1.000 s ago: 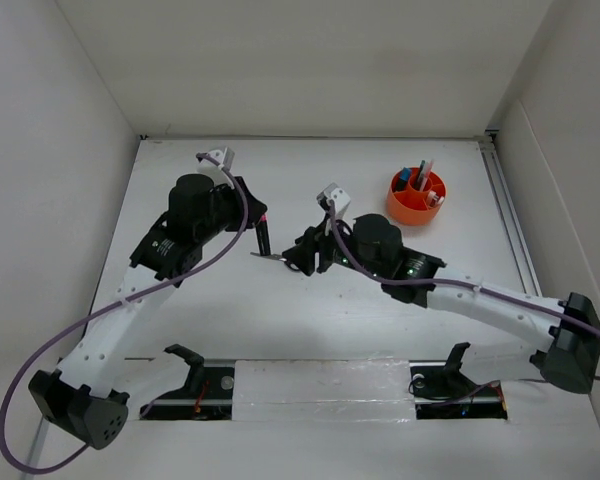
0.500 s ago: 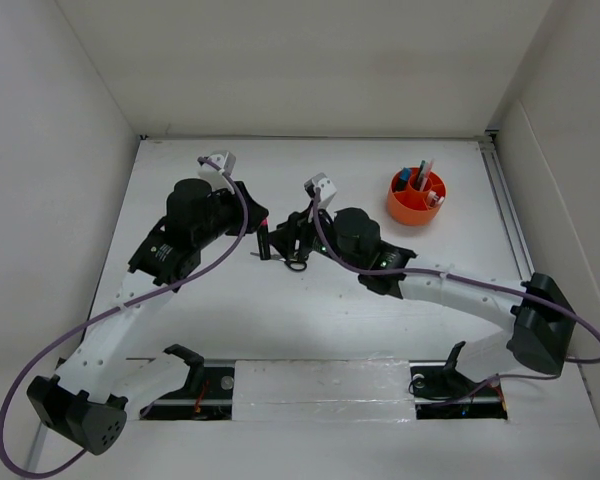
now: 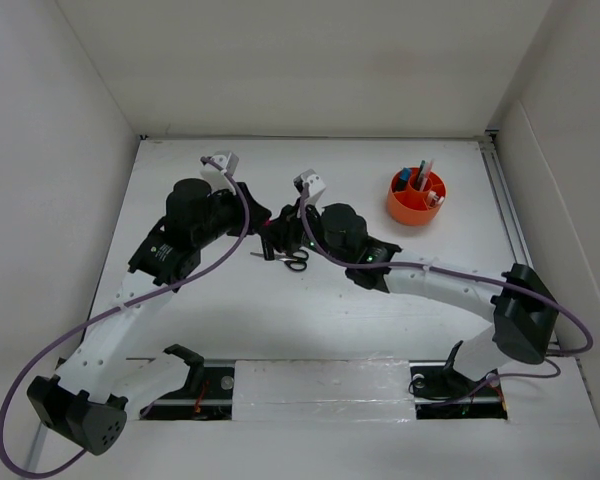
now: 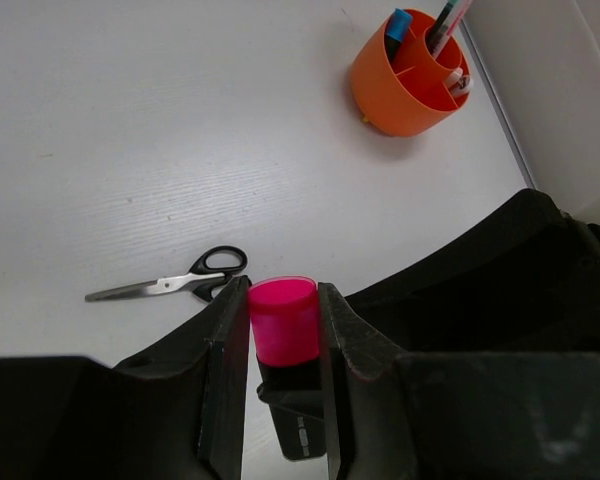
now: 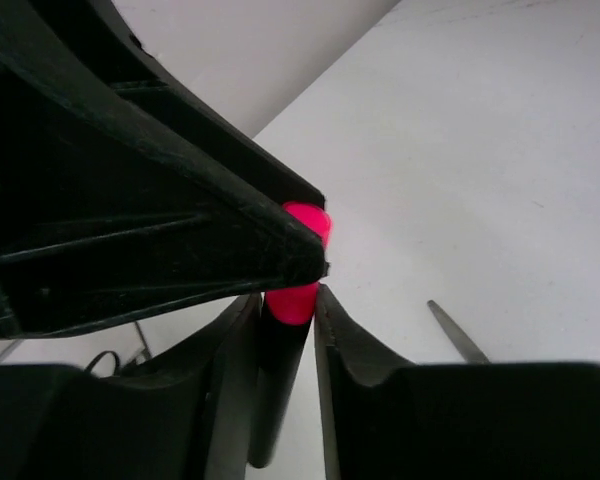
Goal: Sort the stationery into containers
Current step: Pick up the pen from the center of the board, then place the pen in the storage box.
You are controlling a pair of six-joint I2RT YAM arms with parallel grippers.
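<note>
Holding the pink-capped black marker [image 4: 282,322] clamped over the white tabletop [image 4: 180,150], your left hand [image 4: 280,298] meets your right hand [image 5: 285,300], whose fingers flank the same marker; you cannot tell whether they pinch it.

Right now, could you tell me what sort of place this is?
Probably a robot test cell: a white table boxed in by plain walls, with scissors and an orange pot.

We see the left arm [image 3: 120,305] and right arm [image 3: 450,290] built of white links with bulky black joints and bases, a purple cable [image 3: 8,405] running along each, white camera blocks [image 3: 218,160] at the wrists, and matte black fingers [image 4: 220,380] on the left gripper [image 4: 283,300] and right gripper [image 5: 288,300].
</note>
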